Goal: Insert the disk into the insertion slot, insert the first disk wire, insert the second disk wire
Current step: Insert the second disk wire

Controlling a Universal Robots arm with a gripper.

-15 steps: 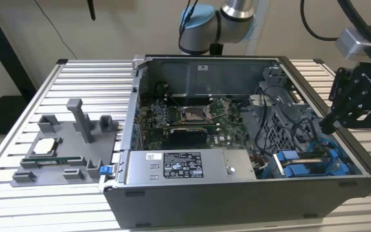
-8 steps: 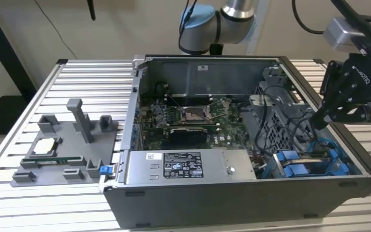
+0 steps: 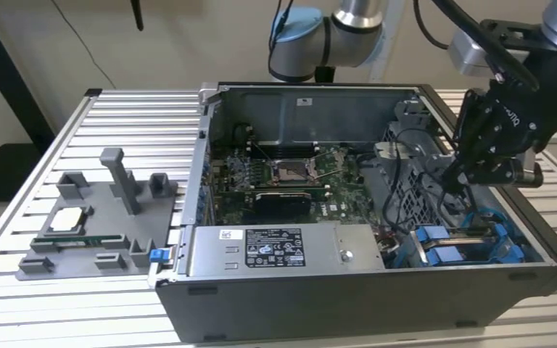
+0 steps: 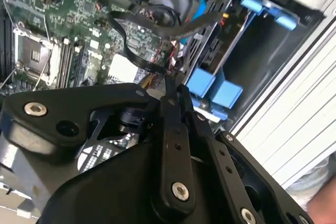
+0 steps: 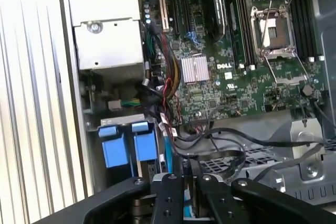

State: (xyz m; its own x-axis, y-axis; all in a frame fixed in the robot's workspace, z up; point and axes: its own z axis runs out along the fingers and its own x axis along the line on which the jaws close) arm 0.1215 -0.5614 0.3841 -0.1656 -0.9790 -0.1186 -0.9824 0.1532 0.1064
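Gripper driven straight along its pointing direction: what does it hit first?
Most likely the black cables lying just ahead of the gripper, near the drive bay with the blue tabs. Depth is unclear in the first wrist view, so treat that as a guess.

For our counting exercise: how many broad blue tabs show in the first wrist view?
2. They sit side by side between the power-supply box and the gripper: one tab nearer the case wall, the other tab nearer the cables. The gripper may hide more.
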